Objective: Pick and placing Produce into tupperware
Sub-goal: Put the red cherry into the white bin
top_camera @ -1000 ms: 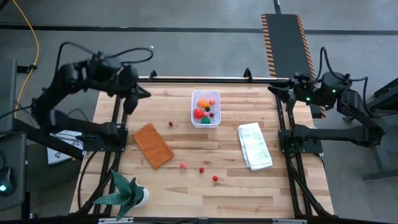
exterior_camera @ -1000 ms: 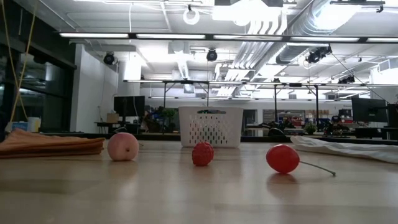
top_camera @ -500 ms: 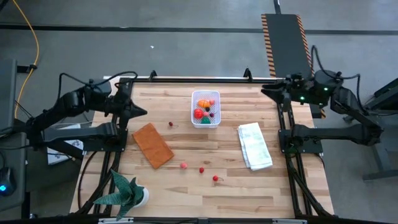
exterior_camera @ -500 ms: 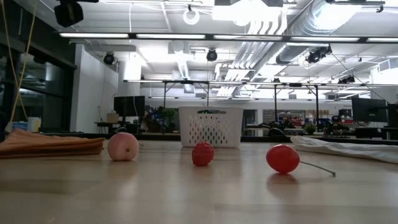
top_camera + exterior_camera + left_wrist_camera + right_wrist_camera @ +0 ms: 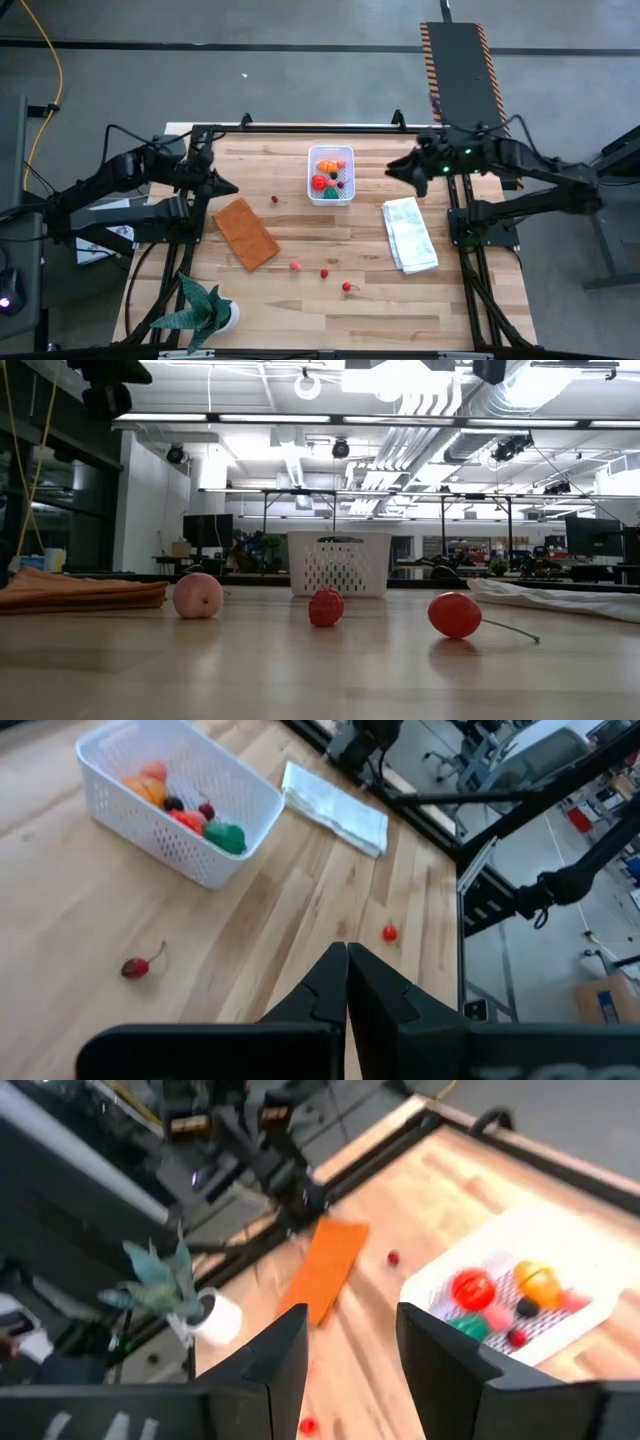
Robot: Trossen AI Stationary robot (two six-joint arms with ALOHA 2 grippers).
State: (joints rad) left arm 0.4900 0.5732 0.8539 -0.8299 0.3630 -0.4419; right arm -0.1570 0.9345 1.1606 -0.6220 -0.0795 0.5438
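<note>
The tupperware [image 5: 331, 175] is a white perforated tub at the table's far middle. It holds an orange piece, a red ball, a green piece and small berries. Loose produce lies on the wood: a dark cherry [image 5: 275, 200] by the tub, then a pink piece [image 5: 295, 266], a red berry [image 5: 324, 273] and a stemmed red cherry [image 5: 347, 287] nearer the front. My left gripper [image 5: 232, 187] hangs shut above the table's left side. My right gripper [image 5: 392, 168] hangs open in the air just right of the tub, with nothing between its fingers [image 5: 300, 1342].
An orange-brown flat rectangle [image 5: 245, 232] lies left of centre. A folded white cloth [image 5: 410, 234] lies at the right. A green spiky plant in a white pot [image 5: 205, 308] stands at the near left corner. Black frame rails run along both table sides.
My left gripper has sunk and drawn a little toward the table's near edge as its arm folded back, staying shut. My right gripper has swung toward the table's left, from the far right corner toward the tupperware, and has stayed open. The produce has not moved.
</note>
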